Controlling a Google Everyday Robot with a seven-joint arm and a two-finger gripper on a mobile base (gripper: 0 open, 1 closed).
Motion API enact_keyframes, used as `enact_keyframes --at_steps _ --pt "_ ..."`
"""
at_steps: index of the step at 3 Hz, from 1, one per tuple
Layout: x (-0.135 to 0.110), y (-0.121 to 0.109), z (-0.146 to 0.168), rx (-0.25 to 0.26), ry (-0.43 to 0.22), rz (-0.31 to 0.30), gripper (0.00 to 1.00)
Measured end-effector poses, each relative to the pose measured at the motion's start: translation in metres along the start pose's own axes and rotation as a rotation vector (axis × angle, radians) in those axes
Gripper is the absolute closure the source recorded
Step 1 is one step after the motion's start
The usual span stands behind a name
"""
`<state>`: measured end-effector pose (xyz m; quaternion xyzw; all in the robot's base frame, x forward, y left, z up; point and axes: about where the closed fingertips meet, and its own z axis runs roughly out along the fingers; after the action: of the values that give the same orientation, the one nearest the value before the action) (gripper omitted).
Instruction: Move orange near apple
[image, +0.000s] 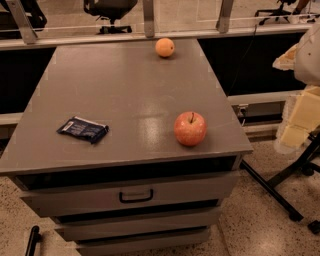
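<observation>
On the cabinet, the orange sits well apart from the apple; gripper jaws in view at right.

Orange sits far behind apple (gripper hangs right of table).

1 cam, high front, looks down on cabinet top; gripper at R edge.

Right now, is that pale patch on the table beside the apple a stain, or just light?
Camera view: likely glare, a soft sheen on the grey table just left of the apple in the picture, whose top also catches a highlight; the orange at the far edge looks evenly lit, warm light overall; the gripper is at the right edge of this view.
</observation>
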<state>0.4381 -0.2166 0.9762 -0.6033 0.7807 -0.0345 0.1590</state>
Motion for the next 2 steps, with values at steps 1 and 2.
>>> enact_keyframes --at_steps 1,2 --pt "0.000 0.000 0.000 0.000 0.000 0.000 0.00" --pt "-0.010 -0.028 0.003 0.031 -0.027 -0.027 0.00"
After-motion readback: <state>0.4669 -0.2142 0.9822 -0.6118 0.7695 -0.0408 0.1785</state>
